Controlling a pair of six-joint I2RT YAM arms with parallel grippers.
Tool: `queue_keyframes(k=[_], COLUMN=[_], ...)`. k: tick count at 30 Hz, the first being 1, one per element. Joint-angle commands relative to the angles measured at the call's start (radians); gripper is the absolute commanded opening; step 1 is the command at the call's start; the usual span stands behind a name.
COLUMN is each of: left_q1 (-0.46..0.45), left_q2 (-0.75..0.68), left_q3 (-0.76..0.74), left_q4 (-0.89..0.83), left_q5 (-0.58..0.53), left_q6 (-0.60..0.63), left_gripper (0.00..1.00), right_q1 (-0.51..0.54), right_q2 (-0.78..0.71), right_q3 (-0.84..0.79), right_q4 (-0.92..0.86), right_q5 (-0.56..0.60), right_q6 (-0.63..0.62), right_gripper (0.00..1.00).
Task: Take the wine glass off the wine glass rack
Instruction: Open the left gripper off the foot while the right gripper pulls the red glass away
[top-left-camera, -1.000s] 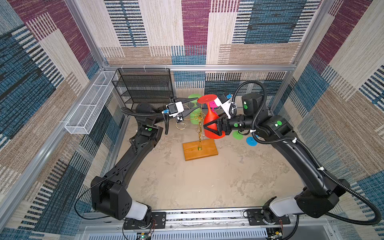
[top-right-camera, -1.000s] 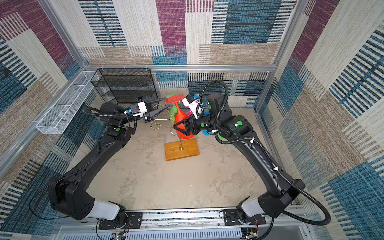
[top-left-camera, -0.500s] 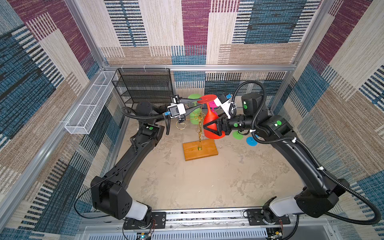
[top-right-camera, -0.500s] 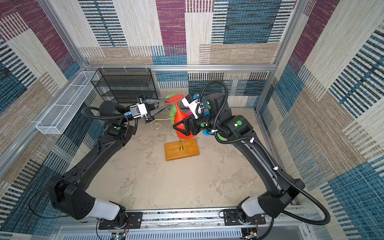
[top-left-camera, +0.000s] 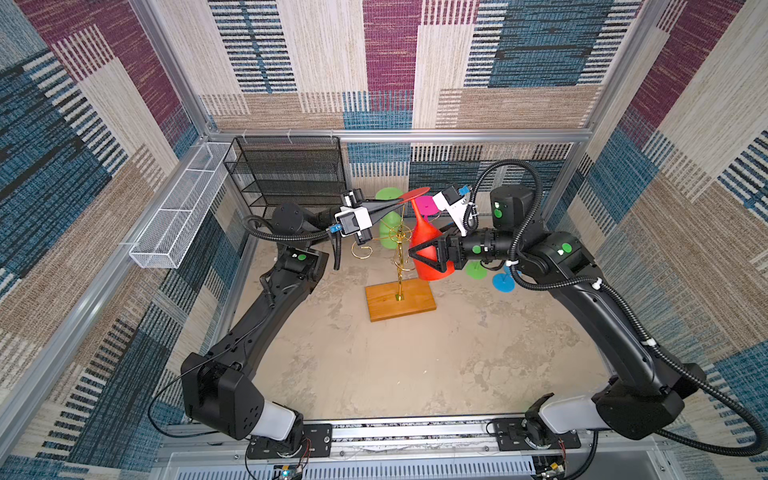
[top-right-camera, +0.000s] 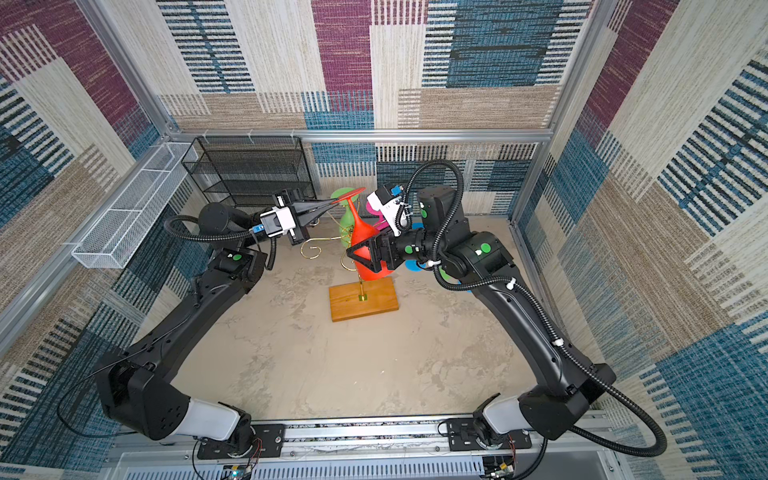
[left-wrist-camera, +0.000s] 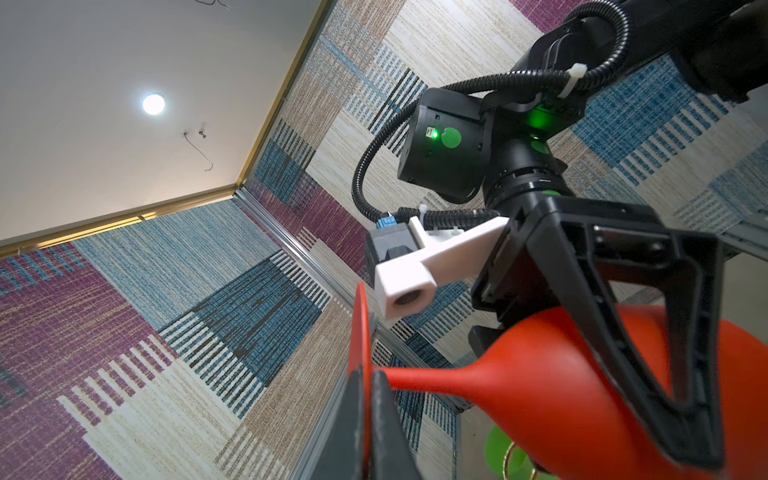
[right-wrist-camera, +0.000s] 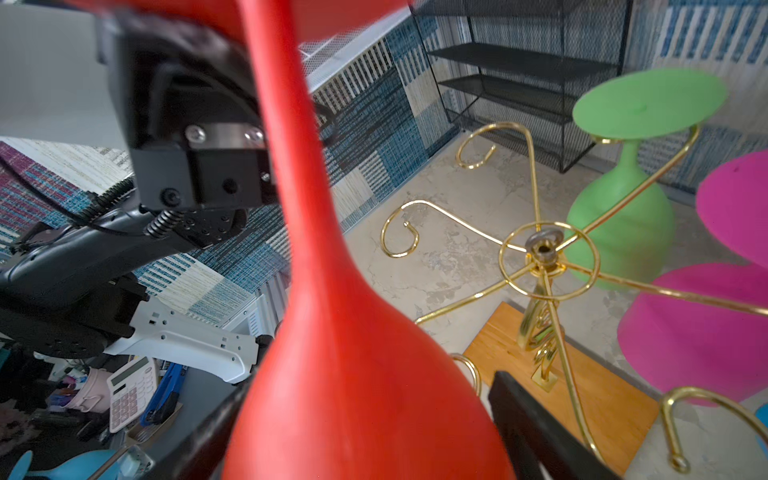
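Table (top-left-camera: 415, 365): beige mottled top, bare over the near half.

Rack: the thin gold wire wine glass rack (top-left-camera: 401, 299), with curled arms and an orange-brown wooden base, stands toward the table's far edge, about midway between the side edges. A green wine glass (right-wrist-camera: 619, 232) and a magenta wine glass (right-wrist-camera: 698, 340) hang upside down on its arms.

Task object: the opaque red wine glass (top-left-camera: 422, 232) is upside down and slightly tilted. It is held in the air just beside the rack's post, on the side toward the table's right edge. In the right wrist view no gold arm runs around its stem, so I judge it free of the rack.

Right gripper (top-left-camera: 419, 254): jaws wide, one on each side of the bowl. I cannot tell whether the pads press the bowl or stand just off it.

Left gripper (top-left-camera: 402, 201): clamped flat on the rim of the glass's thin round foot (left-wrist-camera: 359, 332), at the top.

Judgement, step in hand: passing the load between grips.
- The foot grip is a thin edge hold with the heavy bowl hanging below it, so the glass may stay tilted.
- The right jaws should back straight off the bowl without dragging it.
- Any carry should go up and toward the near edge, clear of the gold arms and the hanging glasses.
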Motion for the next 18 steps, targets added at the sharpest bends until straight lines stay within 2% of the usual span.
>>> queue_keyframes(k=[1,8,10,13,18], left_q1=[-0.001,0.000,-0.001,-0.001,0.000], left_q2=[-0.027,-0.099,-0.122,-0.158,-0.207], left_q3=[-0.044,-0.189,-0.220,-0.260,-0.285], left_q4=[0.058,0.086,0.069,0.016,-0.063], left_q5=[-0.111,-0.326,-0.401,-0.524,-0.617], left_q6=[-0.077,-0.306,-0.405,-0.493,-0.601], left_gripper=[0.00,0.00,0.00,0.00,0.00], right_q1=[-0.002,-0.042,-0.056,-0.072,-0.083], right_q2=[-0.043,-0.216,-0.257,-0.306,-0.403], right_q3=[-0.013,-0.113,-0.151,-0.206,-0.315], right_q4=[0.149,0.416,0.455,0.464,0.470], right_q5=[0.028,0.131,0.161,0.191,0.235], right_q6=[0.050,0.168,0.188,0.193,0.204], right_gripper=[0.97,0.99,0.99,0.99,0.82])
